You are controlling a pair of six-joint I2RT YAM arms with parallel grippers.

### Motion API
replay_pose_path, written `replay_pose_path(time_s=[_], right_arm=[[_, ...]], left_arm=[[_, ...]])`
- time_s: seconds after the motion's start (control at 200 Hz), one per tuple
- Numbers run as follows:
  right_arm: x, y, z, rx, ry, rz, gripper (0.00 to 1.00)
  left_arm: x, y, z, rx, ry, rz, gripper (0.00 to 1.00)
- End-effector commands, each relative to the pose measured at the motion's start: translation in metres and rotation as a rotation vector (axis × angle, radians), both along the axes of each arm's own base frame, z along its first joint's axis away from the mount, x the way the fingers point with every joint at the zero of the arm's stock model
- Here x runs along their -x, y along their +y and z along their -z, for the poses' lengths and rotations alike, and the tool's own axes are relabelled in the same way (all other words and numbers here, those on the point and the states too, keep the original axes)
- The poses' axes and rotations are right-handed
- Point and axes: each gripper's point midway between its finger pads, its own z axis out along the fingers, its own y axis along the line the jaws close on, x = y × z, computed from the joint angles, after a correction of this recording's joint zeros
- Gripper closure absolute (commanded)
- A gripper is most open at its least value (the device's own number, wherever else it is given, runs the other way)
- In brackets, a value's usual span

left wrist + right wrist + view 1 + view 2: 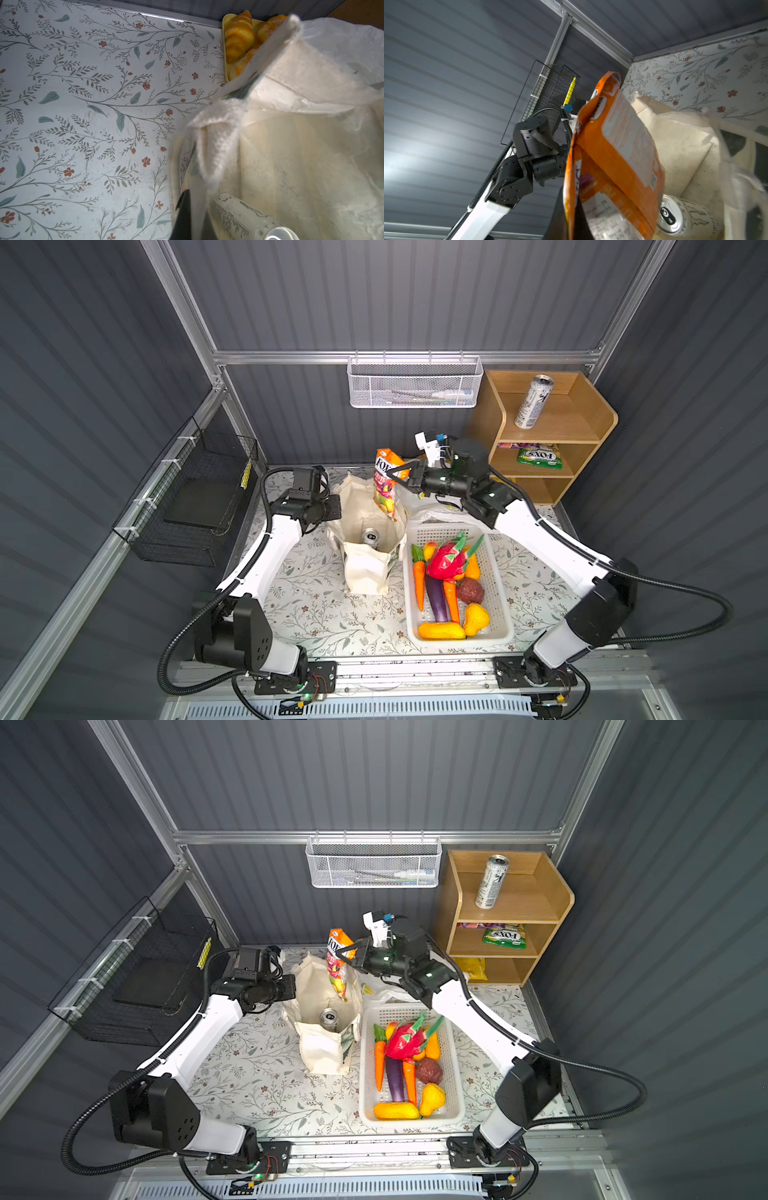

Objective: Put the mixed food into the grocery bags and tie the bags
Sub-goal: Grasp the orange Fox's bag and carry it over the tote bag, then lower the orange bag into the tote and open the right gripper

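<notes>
The right gripper (398, 476) has its fingers clamped on the orange candy packet (384, 489), which hangs over the open mouth of the cream canvas tote (365, 572). The left gripper (335, 506) pinches the tote's rim with closed fingers. A drink can (370, 537) sits inside the tote. The purple eggplant (436, 599) lies in the white basket (498, 614) beside it.

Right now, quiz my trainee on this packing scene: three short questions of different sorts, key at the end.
1. True or false: a drink can already sits inside the canvas tote.
2. What does the right gripper hold? A) orange candy packet B) purple eggplant C) carrot
3. Fill in: the other silver can stands on the wooden shelf's ___ tier.
Key: 1 true; 2 A; 3 top.
</notes>
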Motion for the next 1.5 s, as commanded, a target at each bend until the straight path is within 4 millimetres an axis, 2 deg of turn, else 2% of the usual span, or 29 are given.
replay_pose_path(time_s=[0.0,0.14,0.27,0.42,0.515,0.625,0.755,0.861,0.986,1.096,1.201,1.276,1.336,1.446,1.496], right_arm=[[-0.006,0.022,0.019,0.065,-0.028,-0.047,1.00],[-0.024,0.043,0.071,0.229,-0.023,-0.036,1.00],[-0.037,0.052,0.113,0.358,-0.019,-0.024,1.00],[-0.043,0.054,0.150,0.462,0.017,-0.025,1.00],[-0.037,0.054,0.159,0.477,0.036,-0.042,0.98],[-0.030,0.050,0.152,0.479,0.028,-0.052,0.65],[-0.020,0.041,0.121,0.449,-0.014,-0.055,0.49],[-0.013,0.029,0.086,0.414,-0.061,-0.047,0.41],[-0.011,0.005,0.044,0.344,-0.100,-0.012,0.37],[-0.015,-0.027,0.015,0.292,-0.129,0.061,0.35],[-0.027,-0.068,0.002,0.266,-0.140,0.175,0.34],[-0.035,-0.091,0.008,0.276,-0.127,0.238,0.32],[-0.036,-0.092,0.020,0.300,-0.111,0.226,0.30],[-0.035,-0.070,0.052,0.335,-0.060,0.137,0.27],[-0.032,-0.060,0.074,0.385,-0.026,0.098,0.25]], left_arm=[[0.015,0.002,0.018,-0.024,0.081,0.024,1.00],[0.015,0.001,0.016,-0.024,0.075,0.028,1.00],[0.013,0.000,0.012,-0.022,0.069,0.033,1.00],[0.012,-0.001,0.008,-0.013,0.059,0.037,1.00],[0.011,-0.002,0.005,-0.013,0.053,0.041,1.00],[0.011,-0.002,0.003,-0.011,0.052,0.046,1.00],[0.013,-0.001,0.005,-0.018,0.056,0.046,1.00],[0.014,-0.001,0.006,-0.020,0.058,0.043,1.00],[0.014,-0.001,0.007,-0.018,0.057,0.043,1.00],[0.013,-0.001,0.006,-0.013,0.055,0.040,1.00],[0.013,-0.003,-0.002,0.002,0.036,0.044,1.00],[0.011,-0.005,-0.007,0.011,0.022,0.048,1.00],[0.011,-0.005,-0.009,0.011,0.017,0.050,1.00],[0.009,-0.006,-0.011,0.010,0.014,0.054,1.00],[0.009,-0.006,-0.013,0.011,0.011,0.055,1.00]])
